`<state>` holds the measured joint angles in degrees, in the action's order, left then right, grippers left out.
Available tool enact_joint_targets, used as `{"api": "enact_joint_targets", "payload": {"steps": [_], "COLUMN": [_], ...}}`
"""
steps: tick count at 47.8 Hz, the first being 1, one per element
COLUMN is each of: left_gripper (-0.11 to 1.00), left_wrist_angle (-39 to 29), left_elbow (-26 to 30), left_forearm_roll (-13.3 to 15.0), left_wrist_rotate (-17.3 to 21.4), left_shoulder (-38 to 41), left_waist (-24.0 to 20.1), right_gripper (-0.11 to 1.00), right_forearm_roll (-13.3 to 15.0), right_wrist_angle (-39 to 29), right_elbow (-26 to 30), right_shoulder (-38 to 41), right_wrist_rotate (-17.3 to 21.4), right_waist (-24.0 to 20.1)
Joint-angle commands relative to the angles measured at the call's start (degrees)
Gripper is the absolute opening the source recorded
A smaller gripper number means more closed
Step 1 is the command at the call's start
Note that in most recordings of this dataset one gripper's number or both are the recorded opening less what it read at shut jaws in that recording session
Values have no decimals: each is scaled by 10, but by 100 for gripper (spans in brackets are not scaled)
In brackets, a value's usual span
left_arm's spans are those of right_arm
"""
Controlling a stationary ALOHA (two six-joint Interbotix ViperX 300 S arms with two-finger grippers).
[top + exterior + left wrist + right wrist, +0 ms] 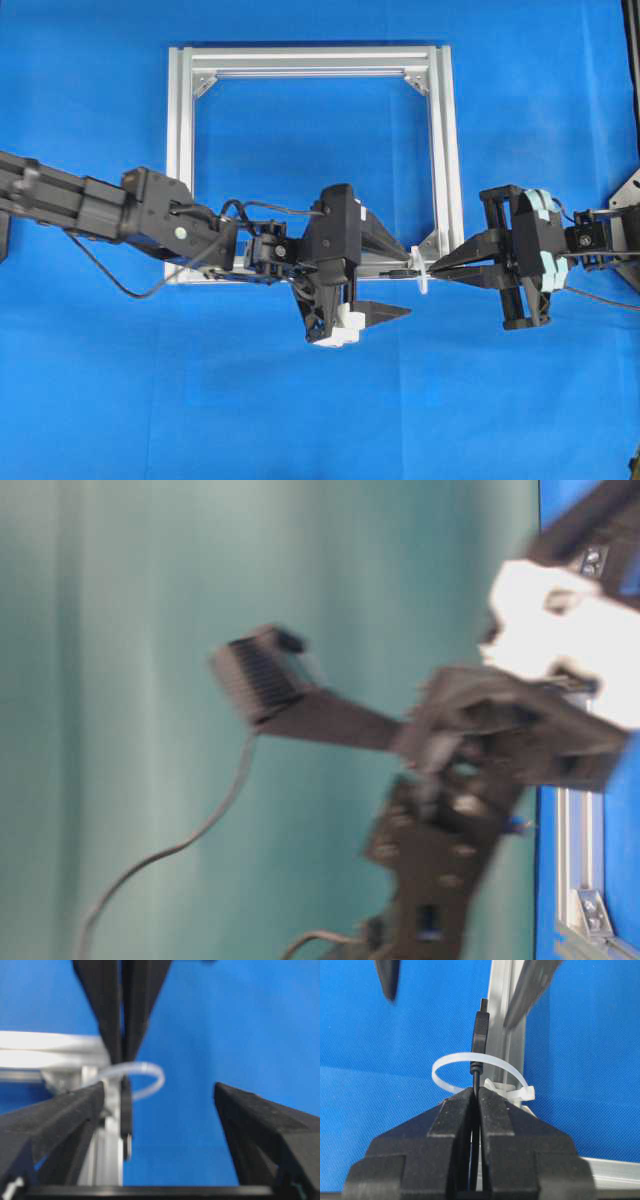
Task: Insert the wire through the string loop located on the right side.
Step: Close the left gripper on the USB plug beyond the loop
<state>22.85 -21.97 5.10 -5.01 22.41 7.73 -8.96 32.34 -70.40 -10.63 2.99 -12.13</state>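
The wire's plug tip (480, 1030) pokes through the white string loop (451, 1064) from my side in the right wrist view. My right gripper (476, 1091) is shut on the thin black wire just behind the loop. The loop (421, 272) sticks out at the lower right corner of the silver frame (180, 150). From the left wrist view the plug (126, 1110) hangs below the loop (152, 1069), between my left gripper's (160, 1087) wide-open fingers and close to the left finger (75, 1107), touching neither. In the overhead view the left gripper (405, 283) faces the right gripper (436, 268) across the loop.
The frame lies flat on the blue cloth, with triangular brackets in its corners (205, 84). The table-level view is blurred and filled by black arm parts (450, 780) and a loose cable (200, 830); a frame corner (585, 905) shows at its lower right.
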Motion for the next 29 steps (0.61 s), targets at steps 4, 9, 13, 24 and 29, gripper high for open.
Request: {"api": "enact_joint_targets", "payload": {"steps": [4,9,13,24,29], "left_gripper": [83,84,84,83,83], "left_wrist_angle": [8,12,13,14,14], "left_elbow": [11,13,15,15,16], "left_forearm_roll": [-1,-1,0,-1,-1], "left_wrist_rotate": [0,-1,-1,-1,-1], "left_shoulder": [12,18,18,18,18], "left_waist": [-3,-4,-4,-4,-4], "right_gripper": [-4,-4,-4,-4,-4], "right_forearm_roll": [0,-1,-1,-1,-1], "right_wrist_angle": [3,3,3,3,3], "right_elbow": [10,10,10,10,10], "right_shoulder": [-4,-4,-4,-4,-3], "right_wrist_rotate": [0,0,0,0,0], "right_waist": [1,1,1,1,1]}}
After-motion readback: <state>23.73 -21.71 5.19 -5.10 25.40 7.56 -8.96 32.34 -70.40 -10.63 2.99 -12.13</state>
